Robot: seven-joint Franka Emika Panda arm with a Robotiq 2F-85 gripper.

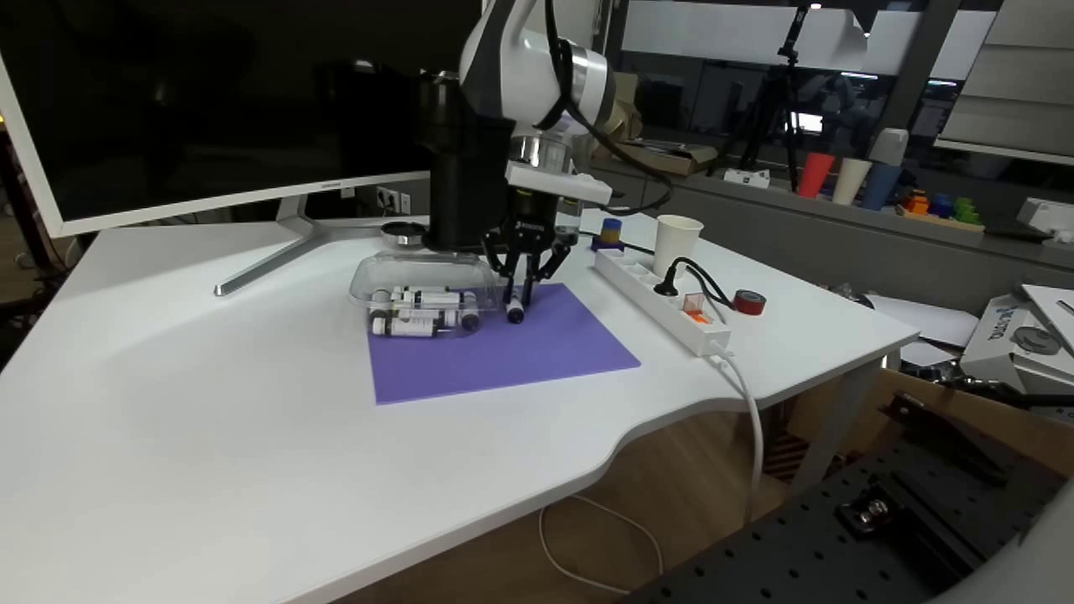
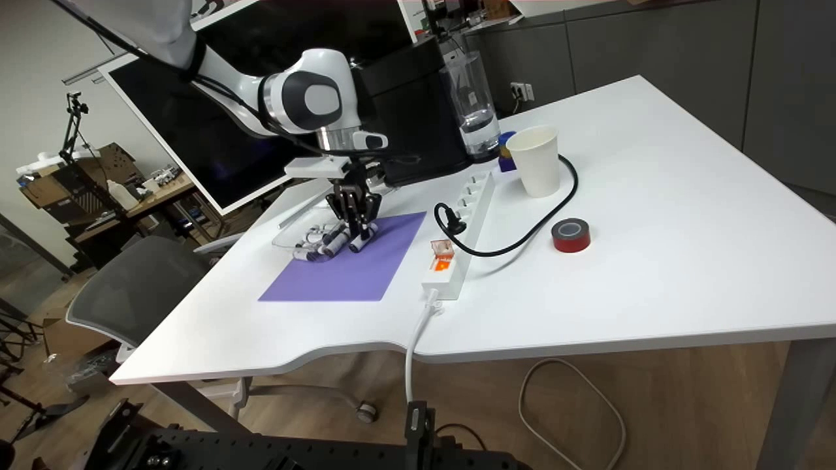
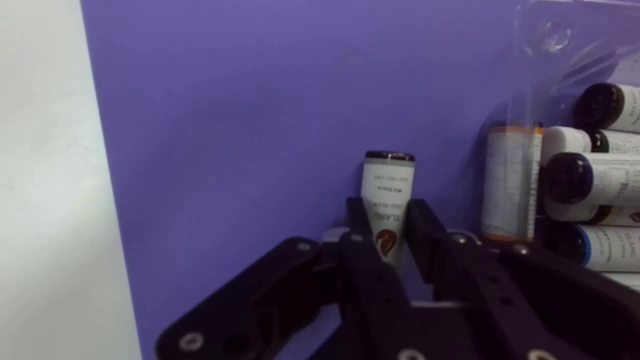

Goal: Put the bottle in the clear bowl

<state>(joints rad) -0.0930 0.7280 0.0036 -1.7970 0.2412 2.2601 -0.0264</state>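
A small white-labelled bottle with a dark end (image 3: 386,182) lies on the purple mat (image 3: 225,125), between my fingertips in the wrist view. It also shows in both exterior views (image 1: 514,313) (image 2: 363,239). My gripper (image 3: 387,210) points down with both fingers against the bottle's sides; it also shows in both exterior views (image 1: 518,294) (image 2: 355,230). The bottle's near end is hidden by my fingers. The clear bowl is a see-through plastic container (image 1: 424,270) holding several similar bottles, close beside my gripper. Its wall (image 3: 522,90) stands at the right in the wrist view.
A white power strip (image 1: 646,294) with a black plug stands beside the mat. A white paper cup (image 2: 535,160) and a red-black tape roll (image 2: 570,235) are beyond it. A large monitor (image 1: 235,92) and a black bin-like object (image 2: 411,111) stand behind.
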